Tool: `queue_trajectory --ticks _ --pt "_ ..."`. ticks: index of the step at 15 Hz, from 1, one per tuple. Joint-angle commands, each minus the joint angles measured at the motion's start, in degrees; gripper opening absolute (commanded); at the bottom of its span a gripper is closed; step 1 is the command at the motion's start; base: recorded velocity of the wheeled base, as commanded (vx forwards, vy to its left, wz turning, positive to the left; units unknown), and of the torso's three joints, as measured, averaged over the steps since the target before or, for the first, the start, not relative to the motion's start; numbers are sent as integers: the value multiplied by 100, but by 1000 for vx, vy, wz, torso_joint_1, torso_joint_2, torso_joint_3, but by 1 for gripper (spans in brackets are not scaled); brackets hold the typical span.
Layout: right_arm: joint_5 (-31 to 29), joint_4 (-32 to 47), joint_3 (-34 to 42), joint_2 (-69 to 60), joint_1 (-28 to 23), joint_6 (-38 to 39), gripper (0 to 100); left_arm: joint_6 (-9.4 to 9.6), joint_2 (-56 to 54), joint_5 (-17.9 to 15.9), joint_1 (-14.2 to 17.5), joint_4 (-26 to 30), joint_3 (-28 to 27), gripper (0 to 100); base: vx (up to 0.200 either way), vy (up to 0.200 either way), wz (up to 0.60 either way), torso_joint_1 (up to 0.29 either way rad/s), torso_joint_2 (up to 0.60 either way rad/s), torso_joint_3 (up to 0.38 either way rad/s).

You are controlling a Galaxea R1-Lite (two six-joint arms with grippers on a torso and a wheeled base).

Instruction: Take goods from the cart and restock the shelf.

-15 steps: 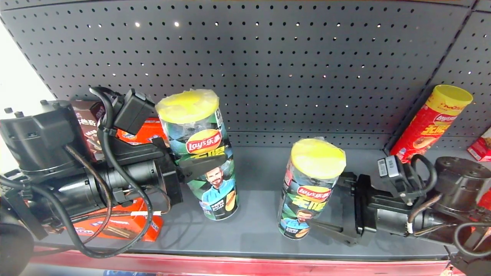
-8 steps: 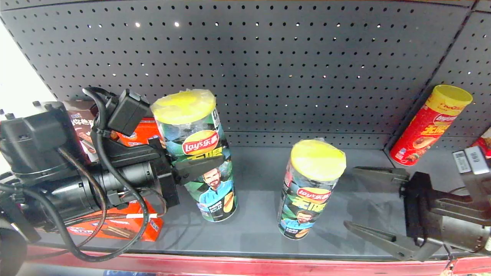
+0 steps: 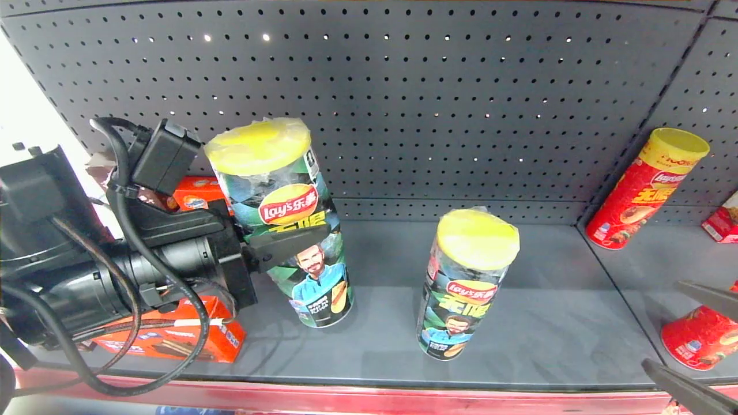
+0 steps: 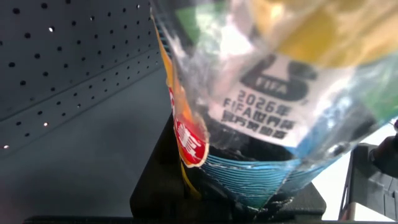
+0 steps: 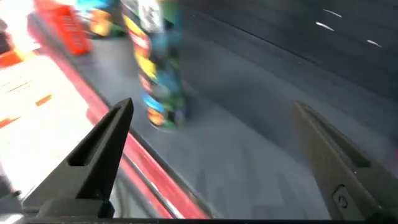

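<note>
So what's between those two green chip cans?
Nothing: the head view shows bare grey shelf between the held can and the standing can.

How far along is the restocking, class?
Done: one can stands free on the shelf, the right pincer open and apart from it. In hand: the left pincer grips a second can, tilted. Left: setting that can upright and releasing it.

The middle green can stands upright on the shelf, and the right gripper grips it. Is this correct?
No. The middle green can stands upright on the shelf, but the right gripper does not grip it: the head view shows it open, well apart from the can, to its right.
</note>
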Motion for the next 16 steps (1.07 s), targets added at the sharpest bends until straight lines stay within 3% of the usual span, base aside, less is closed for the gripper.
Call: queue_trajectory --ticks 1,4,5,11,13,14,16 --pt "-865 731 597 -1647 -15 270 100 -3 -75 1 -10 7 2 0 0 0 0 0 0 0" --pt "-1199 1795 764 -2561 -68 560 100 -3 -66 -8 -28 24 -42 0 0 0 0 0 0 0" --pt "-1199 1795 764 -2561 -68 560 100 -3 -66 -8 -28 24 -42 0 0 0 0 0 0 0" --pt "-1524 3280 1212 -4011 -771 666 100 5 -66 36 -89 42 29 0 0 0 0 0 0 0" --pt "-2166 3685 1212 -4072 -789 974 100 5 -66 36 -89 42 73 0 0 0 0 0 0 0" --pt "-2157 3693 1212 -4055 -920 982 100 5 -49 27 -89 51 81 0 0 0 0 0 0 0" --pt "-2140 3693 1212 -3747 -1676 956 100 5 -40 27 -89 42 81 0 0 0 0 0 0 0"
